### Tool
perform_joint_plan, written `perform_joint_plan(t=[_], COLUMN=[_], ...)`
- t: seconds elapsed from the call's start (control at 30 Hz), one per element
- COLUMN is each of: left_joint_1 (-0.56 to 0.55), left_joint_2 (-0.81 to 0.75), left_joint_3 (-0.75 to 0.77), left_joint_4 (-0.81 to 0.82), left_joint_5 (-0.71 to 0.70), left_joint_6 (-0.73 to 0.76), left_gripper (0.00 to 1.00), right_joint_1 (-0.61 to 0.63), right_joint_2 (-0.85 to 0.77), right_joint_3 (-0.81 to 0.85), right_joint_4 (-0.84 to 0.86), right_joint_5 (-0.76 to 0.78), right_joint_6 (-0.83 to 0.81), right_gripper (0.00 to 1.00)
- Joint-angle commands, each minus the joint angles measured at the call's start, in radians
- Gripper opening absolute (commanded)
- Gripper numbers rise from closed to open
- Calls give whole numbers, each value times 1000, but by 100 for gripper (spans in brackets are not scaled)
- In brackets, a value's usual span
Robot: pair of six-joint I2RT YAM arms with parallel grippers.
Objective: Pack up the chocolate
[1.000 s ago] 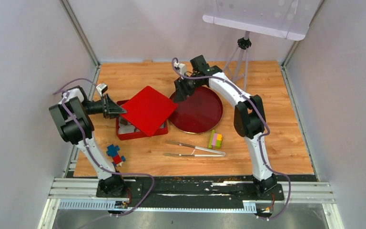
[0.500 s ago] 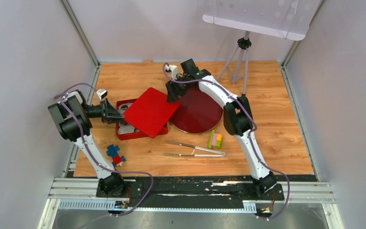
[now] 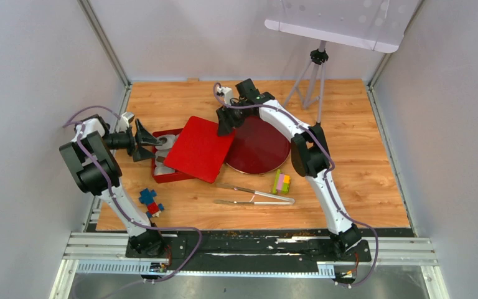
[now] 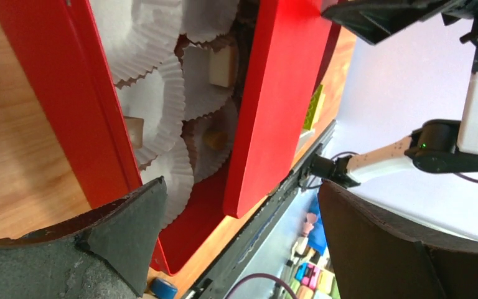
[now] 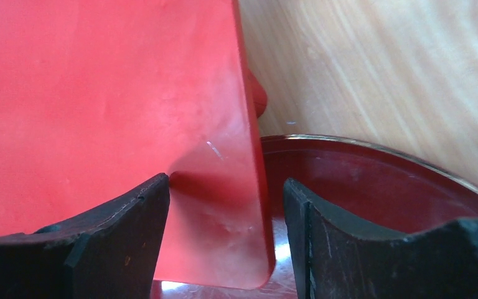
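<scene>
The chocolate [image 4: 223, 65] lies in white paper cups inside the red box [image 3: 159, 175]; a cream piece and a tan piece [image 4: 215, 138] show in the left wrist view. A flat red lid [image 3: 200, 149] lies tilted over the box, and its right side rests on the dark red plate [image 3: 267, 149]. My left gripper [image 3: 149, 143] hangs open at the box's left rim and touches nothing [image 4: 239, 194]. My right gripper [image 3: 225, 121] is open at the lid's far right corner. That corner lies between its fingers [image 5: 225, 187], one of which touches the lid's top.
Metal tongs [image 3: 255, 196] lie in front of the plate. A stack of coloured blocks [image 3: 281, 182] sits behind their right end. More blocks [image 3: 150, 202] sit near the left arm's base. A tripod [image 3: 314, 68] stands at the back right.
My left gripper has opened, let go of the lid's left edge and drawn back left. The lid has sunk lower over the box. My right gripper came left to the lid's corner.
</scene>
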Motion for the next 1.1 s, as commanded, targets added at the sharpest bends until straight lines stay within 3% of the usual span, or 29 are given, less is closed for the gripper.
perform_joint_plan(t=[0.0, 0.27, 0.43, 0.5, 0.6, 0.73, 0.83, 1.07], left_joint_1=[12, 10, 10, 8, 10, 8, -48, -136], left_joint_2=[-76, -445, -786, -752, -666, -690, -688, -766], left_joint_3=[2, -234, -420, -417, -432, -483, -414, -440], left_joint_4=[162, 411, 619, 568, 493, 573, 377, 203], left_joint_5=[-110, -402, -428, -466, -467, -425, -576, -628], left_joint_6=[-89, -238, -405, -524, -507, -560, -505, -512], left_gripper=[100, 100, 100, 100, 100, 88, 76, 75], right_joint_1=[14, 19, 23, 23, 33, 46, 52, 51], right_joint_2=[-75, -94, -135, -151, -171, -201, -226, -204], right_joint_3=[-48, -59, -105, -122, -135, -169, -212, -220], right_joint_4=[19, 16, 8, 10, 8, 2, 0, -10], right_joint_5=[-68, -31, -13, -8, 15, 36, 34, 39], right_joint_6=[63, 99, 109, 119, 139, 157, 169, 169], right_gripper=[66, 64, 64, 64, 63, 63, 63, 62])
